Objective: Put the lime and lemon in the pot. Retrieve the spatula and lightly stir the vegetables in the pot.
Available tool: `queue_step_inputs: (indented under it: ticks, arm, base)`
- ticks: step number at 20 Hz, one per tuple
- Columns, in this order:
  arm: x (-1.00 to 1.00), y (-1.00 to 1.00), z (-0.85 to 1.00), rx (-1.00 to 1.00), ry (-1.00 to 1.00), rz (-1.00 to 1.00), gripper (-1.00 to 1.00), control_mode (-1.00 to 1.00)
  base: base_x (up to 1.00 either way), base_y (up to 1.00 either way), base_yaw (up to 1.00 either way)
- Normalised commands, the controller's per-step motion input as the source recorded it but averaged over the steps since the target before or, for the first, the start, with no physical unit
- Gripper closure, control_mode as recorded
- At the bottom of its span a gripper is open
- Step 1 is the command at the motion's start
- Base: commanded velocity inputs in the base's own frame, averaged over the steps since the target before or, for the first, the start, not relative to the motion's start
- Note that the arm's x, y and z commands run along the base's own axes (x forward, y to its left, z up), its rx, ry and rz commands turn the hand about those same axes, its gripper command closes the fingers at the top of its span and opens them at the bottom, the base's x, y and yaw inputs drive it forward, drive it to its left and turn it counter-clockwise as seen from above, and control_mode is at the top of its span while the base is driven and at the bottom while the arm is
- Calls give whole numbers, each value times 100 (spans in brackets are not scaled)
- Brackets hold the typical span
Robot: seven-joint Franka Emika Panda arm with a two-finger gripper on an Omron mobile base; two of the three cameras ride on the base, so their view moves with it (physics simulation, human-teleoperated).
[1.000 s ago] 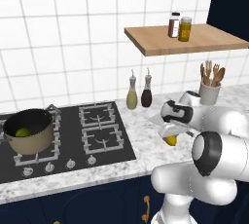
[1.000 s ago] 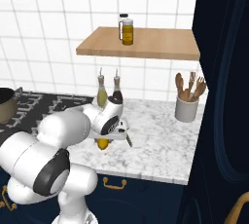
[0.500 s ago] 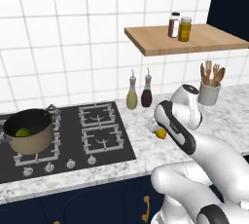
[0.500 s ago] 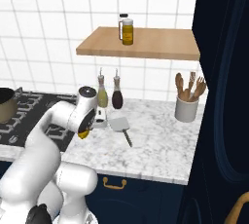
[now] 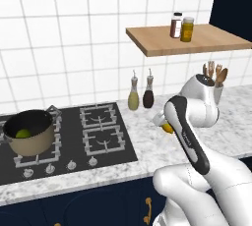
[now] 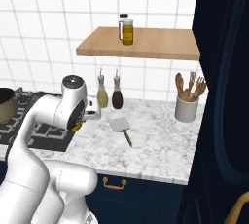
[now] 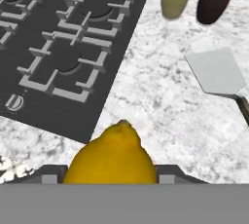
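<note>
Jaws clamp the lemon [image 7: 113, 156] above the surface [image 7: 160, 106], lifted clear to carry toward the pot [image 5: 30, 134] holding the lime [image 5: 22, 133]

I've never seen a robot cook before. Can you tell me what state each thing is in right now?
lemon: held in the claw, above the counter.
claw: shut on the lemon.
lime: inside the pot.
pot: upright on the stove, no lid.
spatula: lying flat on the counter, untouched.
two bottles: upright by the wall.
</note>
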Motion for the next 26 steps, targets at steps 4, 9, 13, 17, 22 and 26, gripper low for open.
queue_step_inputs:
  ticks: [4, 9, 13, 17, 22, 26]
  arm:
    - [0, -6, 2, 0, 0, 1, 100, -100]
    - [0, 0, 0, 0, 0, 0, 100, 100]
    - [0, 0, 0, 0, 0, 0, 100, 100]
    - [0, 0, 0, 0, 0, 0, 100, 100]
    - [0, 0, 0, 0, 0, 0, 100, 100]
    - [0, 0, 0, 0, 0, 0, 100, 100]
  base:
    - [0, 0, 0]
    - [-23, 79, -2]
    - [-69, 100, -2]
    - [-61, 100, 0]
    - [45, 100, -8]
    - [28, 64, -9]
